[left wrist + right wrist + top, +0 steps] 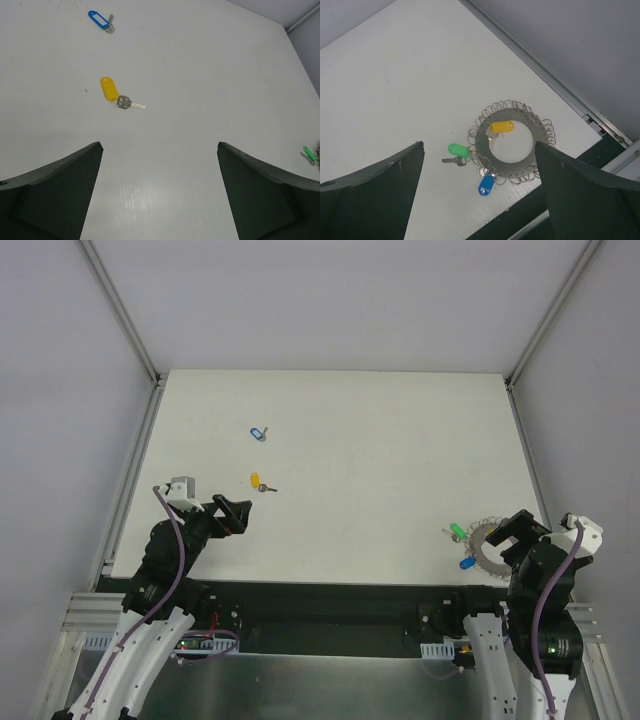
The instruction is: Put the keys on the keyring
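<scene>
At lower left, the left arm is bent low, the left gripper [233, 514] spread wide and empty. Left of centre, a blue-tagged key [259, 433] and a yellow-tagged key [258, 482] are laid on the smooth white table [400, 440]. At lower right, the right gripper [513, 531] is held wide open above the flat grey keyring [517, 169], which is edged with wire loops.

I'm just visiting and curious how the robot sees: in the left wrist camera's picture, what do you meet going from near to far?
The left gripper, open → yellow-tagged key → blue-tagged key. The green-tagged key at the right edge lies about level with the gripper, so I leave it out.
</scene>
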`<state>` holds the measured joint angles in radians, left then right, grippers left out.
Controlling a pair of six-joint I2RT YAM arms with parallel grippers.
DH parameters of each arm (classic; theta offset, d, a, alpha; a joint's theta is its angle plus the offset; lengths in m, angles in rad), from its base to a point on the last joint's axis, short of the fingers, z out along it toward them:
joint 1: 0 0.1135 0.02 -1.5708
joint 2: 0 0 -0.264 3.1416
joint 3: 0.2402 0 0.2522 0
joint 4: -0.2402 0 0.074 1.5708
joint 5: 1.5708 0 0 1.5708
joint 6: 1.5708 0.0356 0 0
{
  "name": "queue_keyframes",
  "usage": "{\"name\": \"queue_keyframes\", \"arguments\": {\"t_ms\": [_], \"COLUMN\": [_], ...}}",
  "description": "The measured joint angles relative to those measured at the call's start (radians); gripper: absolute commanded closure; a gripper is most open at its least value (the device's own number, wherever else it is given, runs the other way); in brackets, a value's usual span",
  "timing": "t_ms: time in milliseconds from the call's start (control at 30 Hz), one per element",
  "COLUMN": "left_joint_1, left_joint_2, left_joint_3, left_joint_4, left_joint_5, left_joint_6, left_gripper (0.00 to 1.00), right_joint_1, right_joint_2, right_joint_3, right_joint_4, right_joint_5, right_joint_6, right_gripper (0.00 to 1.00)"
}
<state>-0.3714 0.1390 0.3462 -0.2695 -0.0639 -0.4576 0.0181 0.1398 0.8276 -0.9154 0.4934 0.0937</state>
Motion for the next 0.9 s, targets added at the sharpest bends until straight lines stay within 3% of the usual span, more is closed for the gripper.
{"name": "queue_keyframes", "arguments": {"t_ms": [333, 900], "left_joint_1": [0.000, 0.000], "left_joint_2": [-0.019, -0.044], "left_joint_3": [-0.002, -0.005], "left_joint_4": [0.000, -0.001], "left_joint_5": [0.000, 0.000], "left_joint_6": [0.000, -0.002], "left_gripper": [0.01, 0.01], "right_joint_1": [0.000, -0.006], "right_joint_2": [0.065, 0.582], "right_joint_3": [0.002, 0.018], "right_joint_4": [-0.032, -0.031], "right_joint_5": [0.029, -0.032], "right_joint_6": [0.035, 0.107], "right_gripper": [0.04, 0.04]}}
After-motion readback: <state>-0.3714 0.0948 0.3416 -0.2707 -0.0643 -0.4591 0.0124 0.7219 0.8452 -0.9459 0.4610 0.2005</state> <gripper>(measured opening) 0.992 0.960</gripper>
